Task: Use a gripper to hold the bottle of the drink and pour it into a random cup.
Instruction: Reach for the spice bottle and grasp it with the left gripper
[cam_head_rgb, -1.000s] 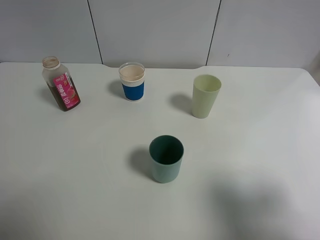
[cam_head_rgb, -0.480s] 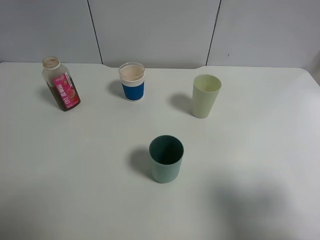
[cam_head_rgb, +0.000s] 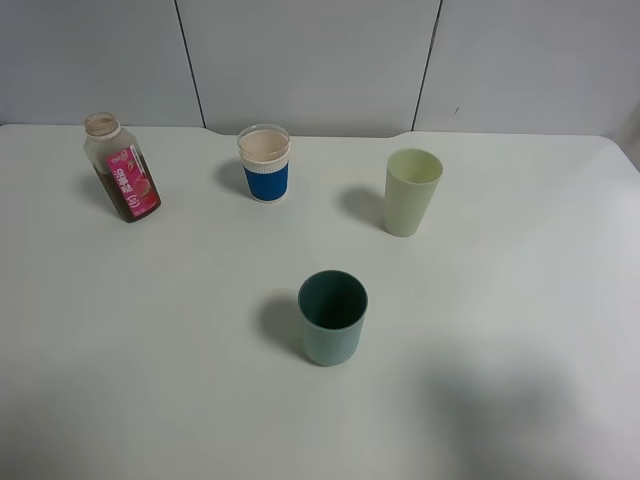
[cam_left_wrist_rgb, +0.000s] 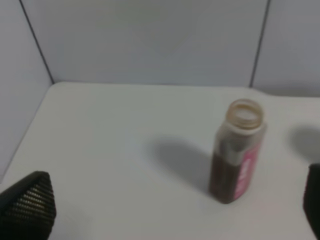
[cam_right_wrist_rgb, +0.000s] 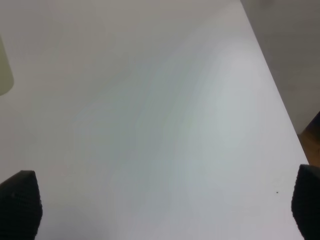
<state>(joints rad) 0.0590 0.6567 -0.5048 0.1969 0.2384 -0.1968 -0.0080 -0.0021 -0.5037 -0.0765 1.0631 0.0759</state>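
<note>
The bottle (cam_head_rgb: 122, 168) stands upright at the table's far left, clear with a pink label and an open mouth. The dark brown drink (cam_left_wrist_rgb: 222, 175) fills its lower part. The dark teal cup (cam_head_rgb: 333, 317) stands empty near the middle of the table. Neither gripper shows in the high view. In the left wrist view the left gripper (cam_left_wrist_rgb: 170, 210) is open, its dark fingertips (cam_left_wrist_rgb: 27, 205) wide apart and short of the bottle (cam_left_wrist_rgb: 237, 150). The right gripper (cam_right_wrist_rgb: 164, 205) is open over bare table, holding nothing.
A white cup with a blue sleeve (cam_head_rgb: 265, 163) stands at the back centre. A taller pale yellow-green cup (cam_head_rgb: 411, 192) stands to its right. The white table (cam_head_rgb: 150, 330) meets a grey panelled wall behind. The table's edge (cam_right_wrist_rgb: 280, 100) shows in the right wrist view.
</note>
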